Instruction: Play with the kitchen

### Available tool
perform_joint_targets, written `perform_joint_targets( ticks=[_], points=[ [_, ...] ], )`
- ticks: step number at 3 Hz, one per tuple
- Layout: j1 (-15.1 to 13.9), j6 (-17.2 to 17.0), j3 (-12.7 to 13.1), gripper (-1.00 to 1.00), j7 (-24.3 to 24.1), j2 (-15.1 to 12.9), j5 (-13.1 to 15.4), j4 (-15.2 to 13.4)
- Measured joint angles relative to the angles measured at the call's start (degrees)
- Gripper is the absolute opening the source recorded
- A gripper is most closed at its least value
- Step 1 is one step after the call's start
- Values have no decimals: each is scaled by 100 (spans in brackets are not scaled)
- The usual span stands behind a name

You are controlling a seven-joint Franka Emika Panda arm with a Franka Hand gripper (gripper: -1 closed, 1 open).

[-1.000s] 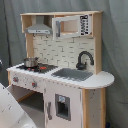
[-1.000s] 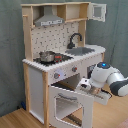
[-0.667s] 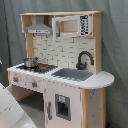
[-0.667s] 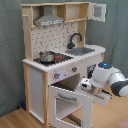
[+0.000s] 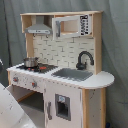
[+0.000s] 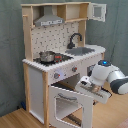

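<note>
A grey-green curtain hangs in soft folds across the whole backdrop in both exterior views, evenly lit with no hard shadows. In the second exterior view a light wooden floor of pale planks runs below it, meeting the curtain's lower edge.

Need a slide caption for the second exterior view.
Panda arm reaches the toy kitchen's open oven door; small pot sits on the hob.
</note>
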State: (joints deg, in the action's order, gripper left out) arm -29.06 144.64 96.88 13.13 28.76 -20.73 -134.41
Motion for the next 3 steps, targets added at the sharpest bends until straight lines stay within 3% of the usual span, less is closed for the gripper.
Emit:
perform_joint_targets(
  ticks=[3],
  points=[
    [986,-917,-1386,100,-150,233,47,-30]
  ],
)
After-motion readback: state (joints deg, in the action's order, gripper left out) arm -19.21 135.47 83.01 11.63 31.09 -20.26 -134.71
